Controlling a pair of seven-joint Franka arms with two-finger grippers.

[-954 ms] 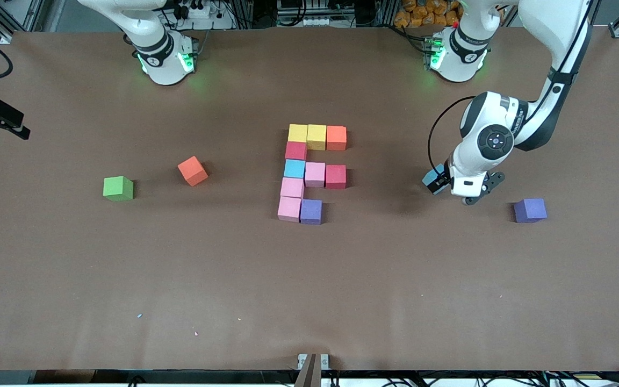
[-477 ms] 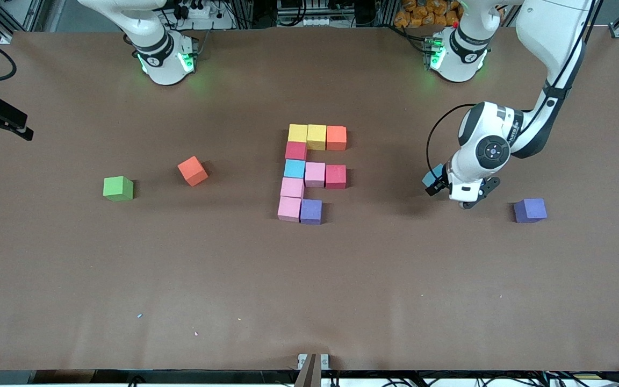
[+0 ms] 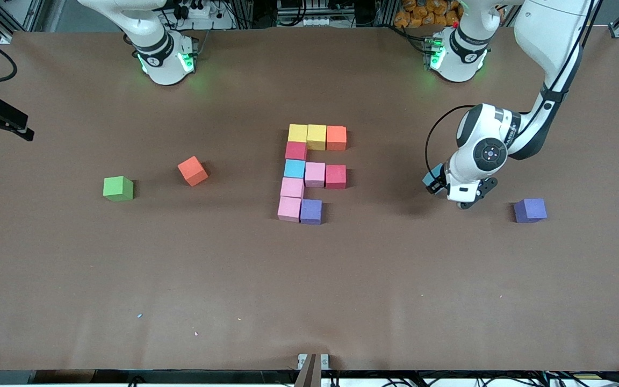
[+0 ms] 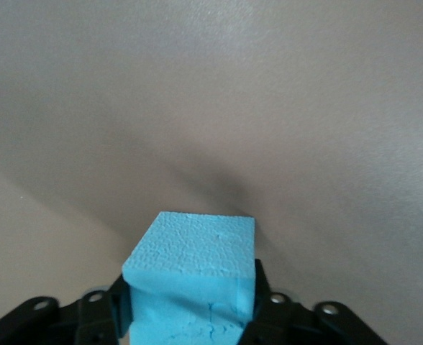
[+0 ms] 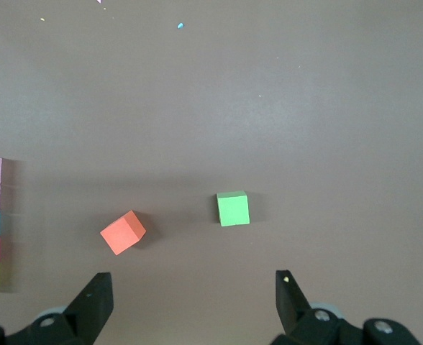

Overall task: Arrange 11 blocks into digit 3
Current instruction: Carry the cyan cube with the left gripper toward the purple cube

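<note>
My left gripper [image 3: 439,184] is low over the table toward the left arm's end, closing on a light blue block [image 3: 433,176]. In the left wrist view the block [image 4: 191,277] fills the gap between both fingers [image 4: 118,305]. In the middle of the table lies the partial digit [image 3: 312,172] of several touching blocks: a yellow, yellow and orange bar, a column of red, light blue and two pink, a pink and red bar, and one purple block [image 3: 311,211]. My right gripper [image 5: 193,302] hangs open and empty high above the table toward the right arm's end.
The loose orange block [image 3: 192,171] and a green cube [image 3: 118,188] lie toward the right arm's end. A loose purple block [image 3: 530,210] sits beside my left gripper, toward the left arm's end. Bare brown table lies nearer the front camera.
My left hand has come down around the light blue block and its fingers are closing on it. The other blocks and the right arm have stayed put.
</note>
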